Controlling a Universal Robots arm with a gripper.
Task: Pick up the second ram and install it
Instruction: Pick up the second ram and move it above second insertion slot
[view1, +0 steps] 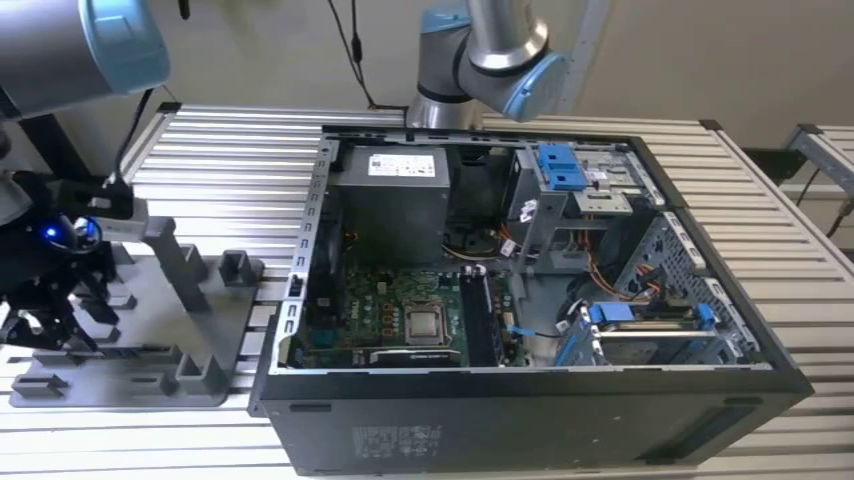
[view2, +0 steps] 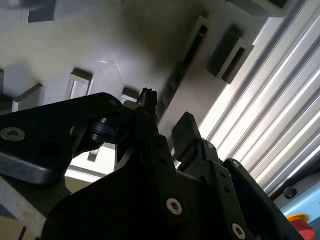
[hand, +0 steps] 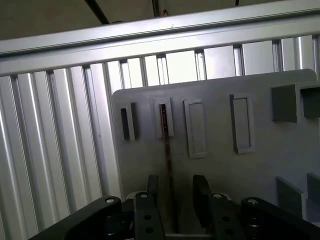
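Note:
The second ram (hand: 167, 150) stands on its long edge in a slot of the grey fixture plate (hand: 260, 165), seen as a thin dark strip. The same ram (view2: 172, 85) appears in the second wrist view. My gripper (hand: 175, 195) is open, with one black finger (hand: 152, 190) on each side of the strip and a gap between each finger and the board. In the second wrist view the gripper (view2: 167, 120) sits just over the ram's near end. In the exterior view the gripper (view1: 47, 310) hangs low over the fixture plate (view1: 147, 380) at the exterior view's left.
An open computer case (view1: 534, 420) lies to the exterior view's right of the fixture, with the green motherboard (view1: 400, 310) on its floor. Grey upright blocks (view1: 180, 260) stand on the fixture plate. A second arm (view1: 481, 50) rises behind the case. The table is ribbed aluminium (view1: 227, 150).

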